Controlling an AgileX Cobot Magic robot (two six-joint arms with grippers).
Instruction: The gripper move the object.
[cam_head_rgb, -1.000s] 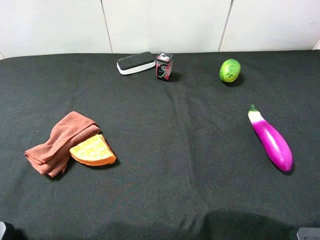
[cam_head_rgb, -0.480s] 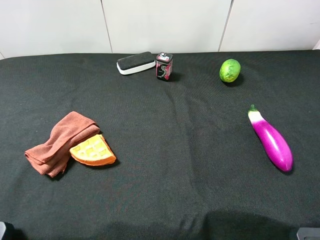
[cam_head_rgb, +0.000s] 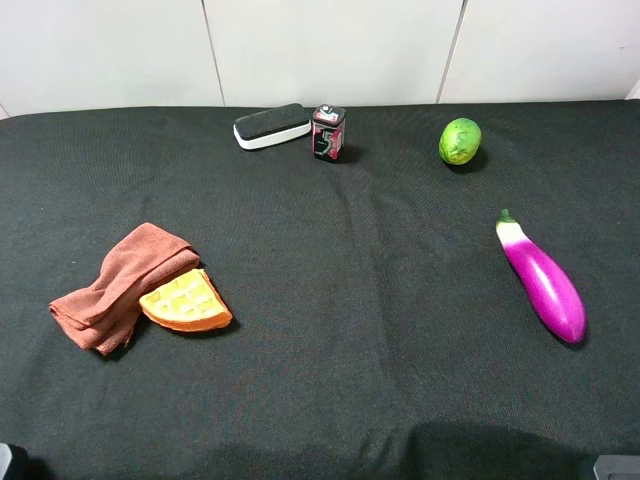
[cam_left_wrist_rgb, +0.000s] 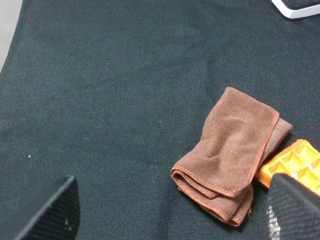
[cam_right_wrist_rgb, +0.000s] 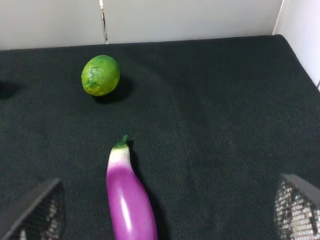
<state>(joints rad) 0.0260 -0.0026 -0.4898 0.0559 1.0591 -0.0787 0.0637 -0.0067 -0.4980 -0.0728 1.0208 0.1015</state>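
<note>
The eraser (cam_head_rgb: 272, 125), black felt on a white base, lies at the back of the black table, just left of the small tin. Its corner also shows at the edge of the left wrist view (cam_left_wrist_rgb: 298, 6). Both grippers stay near the table's front edge, far from the eraser. The left gripper (cam_left_wrist_rgb: 170, 212) is open and empty, its fingers (cam_left_wrist_rgb: 50, 210) spread wide, with the brown cloth ahead of it. The right gripper (cam_right_wrist_rgb: 167, 212) is partly open and empty, its fingers (cam_right_wrist_rgb: 35, 212) well above the table.
A red-black tin (cam_head_rgb: 328, 132) stands right of the eraser. A lime (cam_head_rgb: 460, 141) sits at the back right and a purple eggplant (cam_head_rgb: 541, 278) at the right. A folded brown cloth (cam_head_rgb: 120, 284) and an orange waffle toy (cam_head_rgb: 186, 302) lie at the left.
</note>
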